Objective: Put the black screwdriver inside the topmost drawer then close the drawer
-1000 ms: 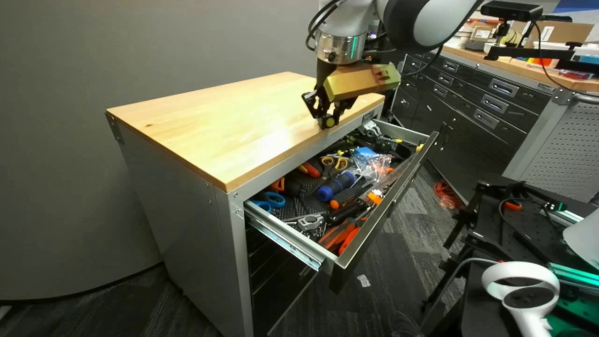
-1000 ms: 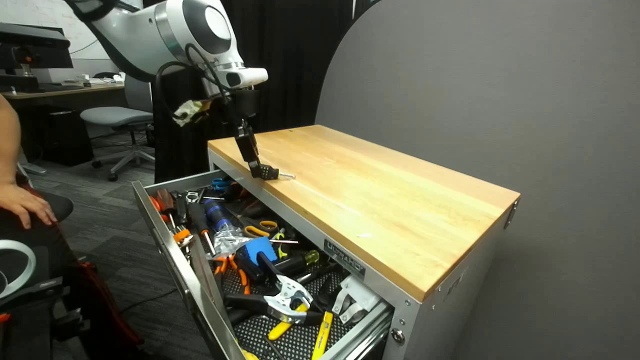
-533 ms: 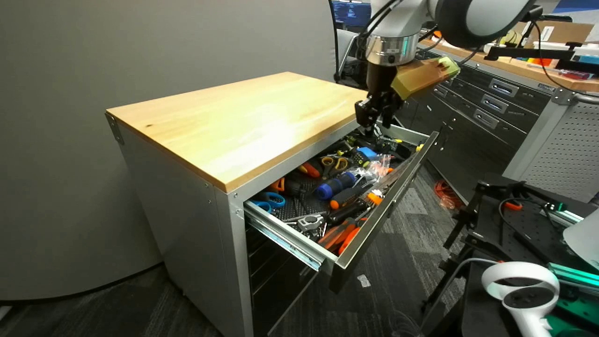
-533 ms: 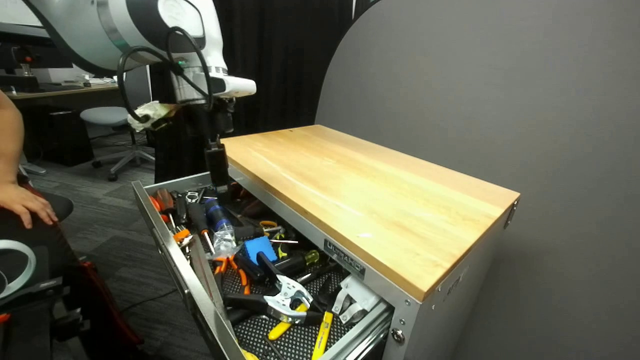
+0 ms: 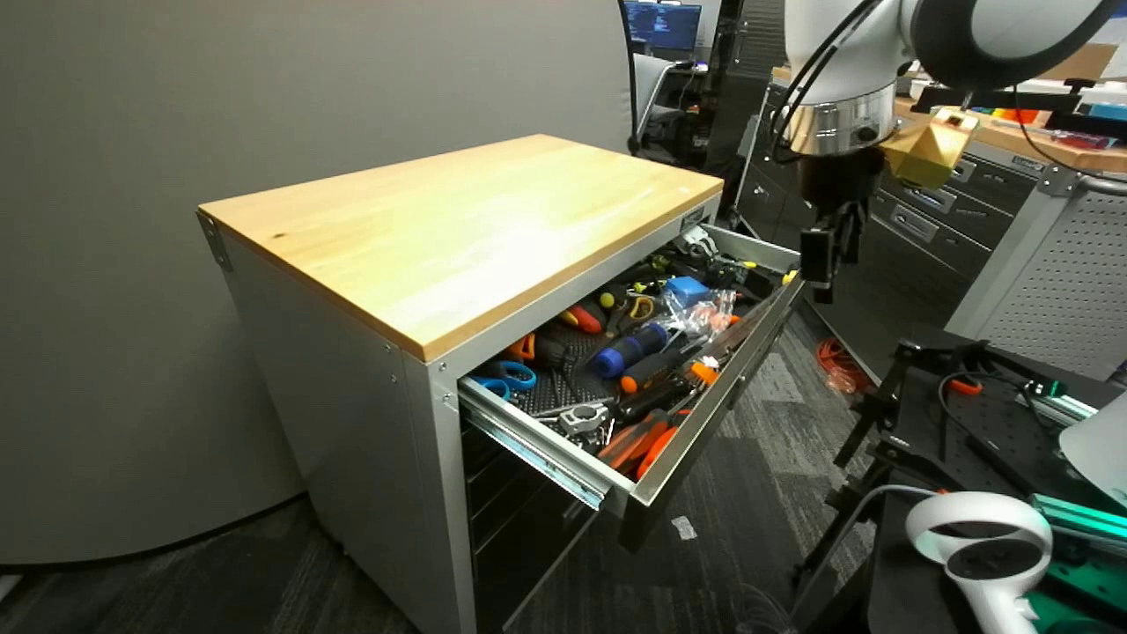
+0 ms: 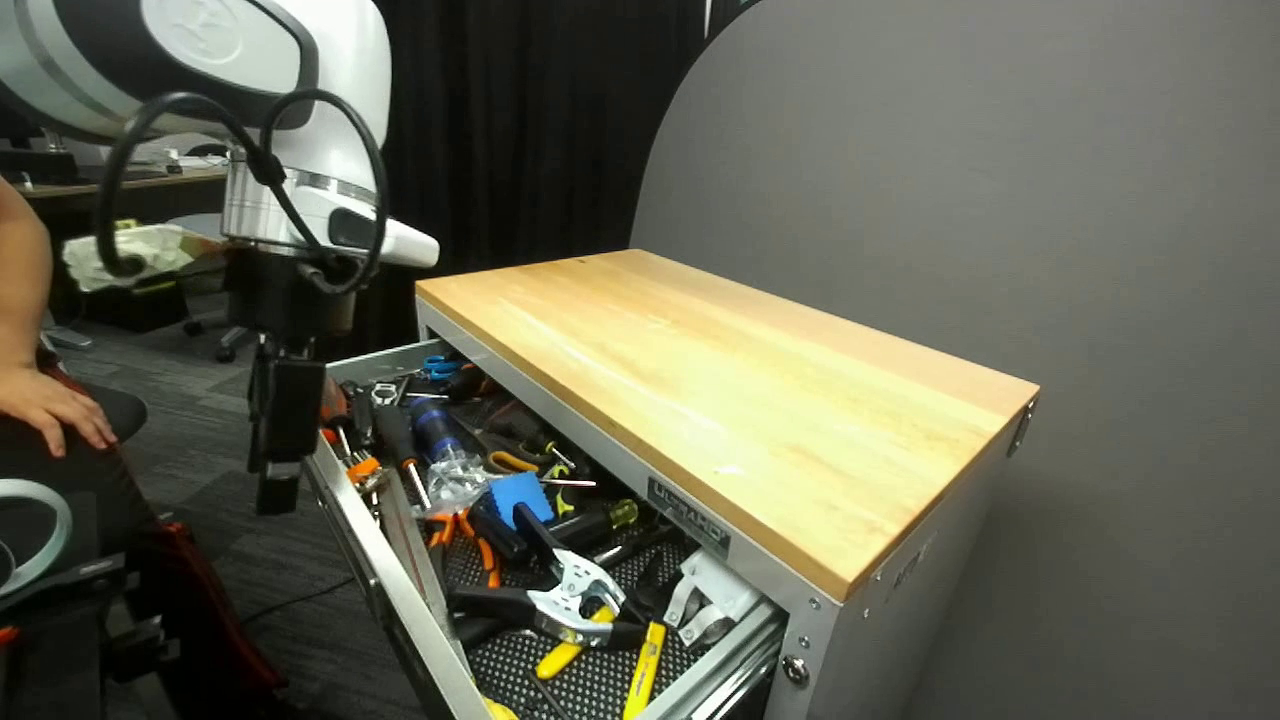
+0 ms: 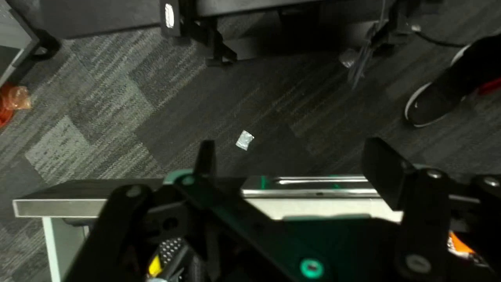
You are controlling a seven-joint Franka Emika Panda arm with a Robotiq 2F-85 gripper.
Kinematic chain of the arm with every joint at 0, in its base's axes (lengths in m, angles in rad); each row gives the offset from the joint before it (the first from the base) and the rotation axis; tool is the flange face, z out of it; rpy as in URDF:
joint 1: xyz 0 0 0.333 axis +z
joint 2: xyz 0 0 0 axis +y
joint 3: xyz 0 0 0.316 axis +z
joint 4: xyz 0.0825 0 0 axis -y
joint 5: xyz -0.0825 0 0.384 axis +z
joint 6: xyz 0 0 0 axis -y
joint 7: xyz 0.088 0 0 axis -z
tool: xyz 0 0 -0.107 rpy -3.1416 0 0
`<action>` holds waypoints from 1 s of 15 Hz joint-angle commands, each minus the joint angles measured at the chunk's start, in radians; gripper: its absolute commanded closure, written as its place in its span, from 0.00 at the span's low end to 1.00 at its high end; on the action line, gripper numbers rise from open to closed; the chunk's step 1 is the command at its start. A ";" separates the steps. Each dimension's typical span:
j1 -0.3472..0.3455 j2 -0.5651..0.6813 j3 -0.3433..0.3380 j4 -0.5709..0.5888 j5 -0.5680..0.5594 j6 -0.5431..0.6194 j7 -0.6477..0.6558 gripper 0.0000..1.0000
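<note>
The black screwdriver [image 6: 525, 430] lies among the other tools in the topmost drawer, by the cabinet's wooden top. Its yellow mark and short silver shaft show in an exterior view, while elsewhere only its yellowish round end [image 5: 607, 300] stands out clearly. The topmost drawer [image 5: 722, 396] is pulled well out, its silver front edge [image 7: 313, 193] running across the wrist view. My gripper [image 5: 832, 264] hangs at the outer side of that front, pointing down. In the wrist view its fingers [image 7: 385, 172] stand wide apart with nothing between them.
Scissors, a blue block [image 6: 520, 497], a clamp [image 6: 575, 600] and loose hand tools fill the drawer. Above it is the wooden top [image 5: 458, 238]. A black stand holding a white controller [image 5: 982, 546] faces the drawer. A person's hand [image 6: 60, 410] is at the side.
My gripper has let go of the screwdriver, which dropped into the drawer onto the scissors. The arm swung from the wooden top outward past the drawer front, and the fingers spread.
</note>
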 commanded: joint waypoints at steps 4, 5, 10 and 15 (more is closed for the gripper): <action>-0.008 0.028 0.031 -0.032 -0.105 0.067 0.147 0.62; -0.006 0.044 0.037 -0.032 -0.115 0.099 0.181 0.70; 0.006 0.159 0.039 -0.013 -0.157 0.257 0.324 1.00; 0.052 0.242 0.007 0.000 -0.250 0.359 0.540 1.00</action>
